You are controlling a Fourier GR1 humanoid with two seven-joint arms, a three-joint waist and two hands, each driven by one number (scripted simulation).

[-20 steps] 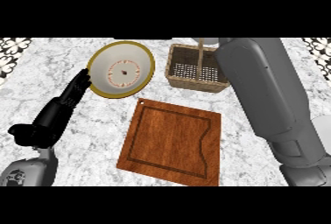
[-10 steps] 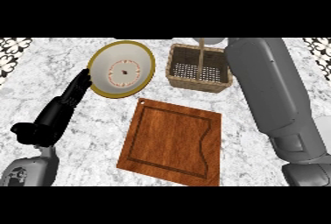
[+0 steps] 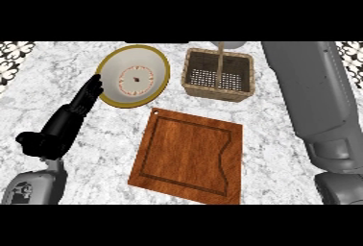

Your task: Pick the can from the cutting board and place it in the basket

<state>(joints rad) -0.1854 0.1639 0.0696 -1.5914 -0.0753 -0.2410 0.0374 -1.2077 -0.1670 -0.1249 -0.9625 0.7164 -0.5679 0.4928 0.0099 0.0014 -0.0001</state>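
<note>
The wooden cutting board (image 3: 190,156) lies bare and no can shows anywhere in view, so its place, heading and long axis cannot be told. The right forearm (image 3: 312,96) reaches up past the wicker basket (image 3: 218,74), its hand out of sight, so whether it holds anything cannot be told. Judging by that, the placing step is likely underway; next would be release over the basket. The left hand (image 3: 67,117) rests open, fingers straight, beside the yellow-rimmed plate (image 3: 134,76)

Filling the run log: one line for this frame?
cutting board: bare, no can visible | basket: behind board | plate: left of basket | left hand: open, resting by plate | right hand: out of view
</note>
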